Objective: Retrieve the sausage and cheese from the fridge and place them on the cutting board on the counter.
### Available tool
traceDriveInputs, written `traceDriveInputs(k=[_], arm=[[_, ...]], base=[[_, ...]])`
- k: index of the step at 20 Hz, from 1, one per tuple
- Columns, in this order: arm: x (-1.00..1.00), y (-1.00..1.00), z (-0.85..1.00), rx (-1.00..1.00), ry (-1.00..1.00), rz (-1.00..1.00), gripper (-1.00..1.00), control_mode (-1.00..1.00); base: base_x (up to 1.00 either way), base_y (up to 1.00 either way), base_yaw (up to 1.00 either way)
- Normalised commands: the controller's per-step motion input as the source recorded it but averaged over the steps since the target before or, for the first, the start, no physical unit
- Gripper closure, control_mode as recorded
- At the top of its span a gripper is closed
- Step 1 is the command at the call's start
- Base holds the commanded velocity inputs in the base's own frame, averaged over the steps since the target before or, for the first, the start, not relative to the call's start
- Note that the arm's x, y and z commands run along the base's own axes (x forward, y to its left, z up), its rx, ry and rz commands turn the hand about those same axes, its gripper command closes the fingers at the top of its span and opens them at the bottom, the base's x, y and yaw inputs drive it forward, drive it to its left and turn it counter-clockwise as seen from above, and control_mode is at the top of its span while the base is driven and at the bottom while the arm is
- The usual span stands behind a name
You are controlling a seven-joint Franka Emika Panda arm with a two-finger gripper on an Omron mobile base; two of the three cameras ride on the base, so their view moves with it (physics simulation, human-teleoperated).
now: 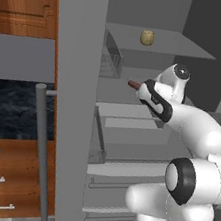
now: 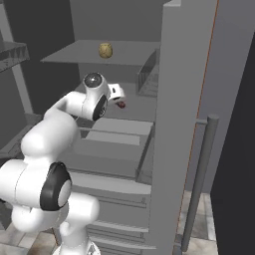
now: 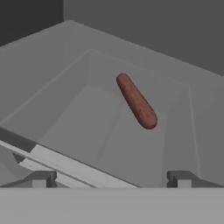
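Left base view: the fridge (image 1: pixel 72 76) stands open, its grey door edge and bar handle in the foreground, with the black-veined counter (image 1: pixel 11 109) to the left of it. The cheese (image 1: pixel 147 37) sits on the upper shelf inside the fridge. Below that shelf the white arm reaches in, and one end of the sausage (image 1: pixel 133 85) pokes out just beside the hand, on the shelf under the cheese.

Right base view: the cheese (image 2: pixel 105 50) rests on the same upper fridge (image 2: pixel 179 124) shelf, above the hand. A small reddish bit, probably the sausage (image 2: pixel 121 104), shows just past the hand.

Hand view: the sausage (image 3: pixel 136 101) lies slantwise on the grey fridge shelf, well ahead of the gripper (image 3: pixel 111 180). Its fingertips (image 3: pixel 40 179) stand wide apart, holding nothing.
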Motion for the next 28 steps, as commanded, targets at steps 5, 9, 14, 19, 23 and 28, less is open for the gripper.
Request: traceDriveInputs(k=[5, 9, 14, 19, 23, 28], arm=[[0.18, -0.07, 0.0, 0.06, -0.07, -0.04, -1.0, -1.0], [0.04, -0.1, -0.08, 0.07, -0.08, 0.0, -1.0, -1.0], [0.14, -0.04, 0.0, 0.04, -0.01, 0.0, -1.0, -1.0], [0.14, 0.0, -0.05, 0.05, 0.0, 0.0, -1.0, -1.0], [0.3, 0.01, -0.02, 0.08, 0.0, 0.0, -1.0, -1.0], [0.32, 0.06, -0.08, 0.05, 0.0, 0.0, -1.0, -1.0]], base=[[0.0, 0.0, 0.0], [0.0, 0.0, 0.0], [0.0, 0.0, 0.0], [0.0, 0.0, 0.0], [0.0, 0.0, 0.0], [0.0, 0.0, 0.0]])
